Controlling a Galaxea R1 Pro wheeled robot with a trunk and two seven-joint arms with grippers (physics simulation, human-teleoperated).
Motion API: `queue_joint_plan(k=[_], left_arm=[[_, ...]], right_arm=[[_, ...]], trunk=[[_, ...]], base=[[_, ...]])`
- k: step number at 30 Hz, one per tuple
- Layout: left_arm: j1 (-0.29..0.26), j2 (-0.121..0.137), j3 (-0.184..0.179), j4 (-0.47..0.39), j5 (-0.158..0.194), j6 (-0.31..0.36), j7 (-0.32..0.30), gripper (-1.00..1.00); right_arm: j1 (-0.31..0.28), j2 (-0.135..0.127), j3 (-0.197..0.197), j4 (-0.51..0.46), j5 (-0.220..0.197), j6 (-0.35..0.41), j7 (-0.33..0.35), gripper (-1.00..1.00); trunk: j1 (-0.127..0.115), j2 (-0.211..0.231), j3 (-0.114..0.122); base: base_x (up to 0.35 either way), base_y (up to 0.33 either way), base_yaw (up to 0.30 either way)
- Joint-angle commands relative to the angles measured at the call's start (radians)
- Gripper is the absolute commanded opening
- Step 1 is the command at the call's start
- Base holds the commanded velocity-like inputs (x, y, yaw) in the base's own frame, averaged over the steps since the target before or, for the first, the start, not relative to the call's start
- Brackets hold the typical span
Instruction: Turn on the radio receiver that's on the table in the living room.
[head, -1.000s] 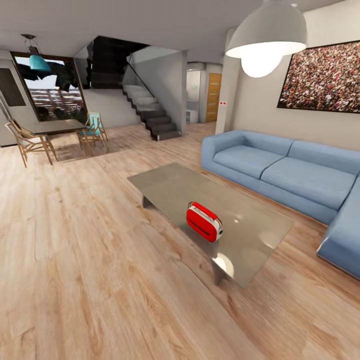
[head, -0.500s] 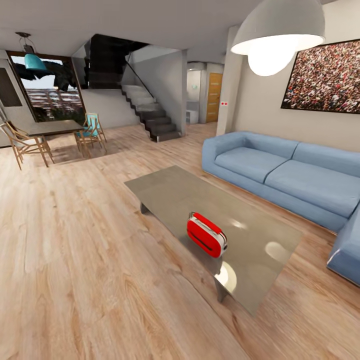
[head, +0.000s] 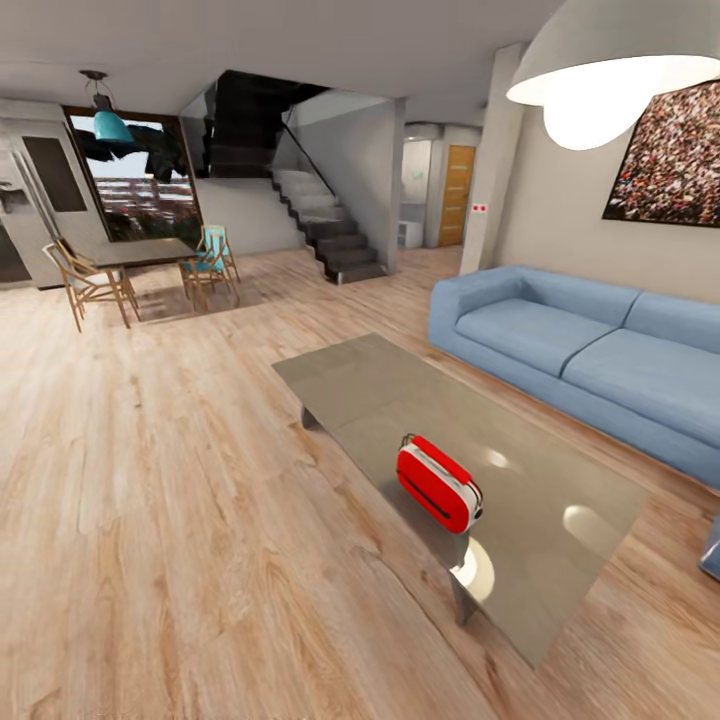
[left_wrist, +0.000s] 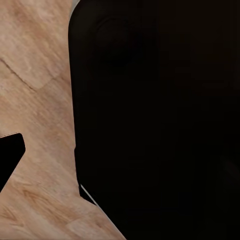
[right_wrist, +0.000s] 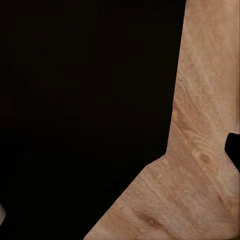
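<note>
Dining chairs (head: 95, 285) stand far left, stairs (head: 325, 225) behind; ahead of me the radio (head: 438, 483) sits on the table (head: 380, 385), near its front edge, with the sofa (head: 580, 350) at right. My wrist cameras catch dark shapes over floor (left_wrist: 35, 75); I cannot tell either gripper's state.

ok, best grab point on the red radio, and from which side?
Probably the thin wire handle on top of the radio receiver, approached from above: the box lies diagonally on the table, body rounded and glossy, with bare tabletop around it.
</note>
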Motion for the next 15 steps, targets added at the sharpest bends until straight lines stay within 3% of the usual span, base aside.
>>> queue_joint_plan(k=[1, 15], left_arm=[[0.000, 0.000, 0.000, 0.000, 0.000, 0.000, 0.000, 1.00], [0.000, 0.000, 0.000, 0.000, 0.001, -0.001, 0.003, 1.00]], right_arm=[[0.000, 0.000, 0.000, 0.000, 0.000, 0.000, 0.000, 1.00], [0.000, 0.000, 0.000, 0.000, 0.000, 0.000, 0.000, 1.00]], trunk=[[0.000, 0.000, 0.000], [0.000, 0.000, 0.000]], base=[[0.003, 0.000, 0.266], [0.000, 0.000, 0.269]])
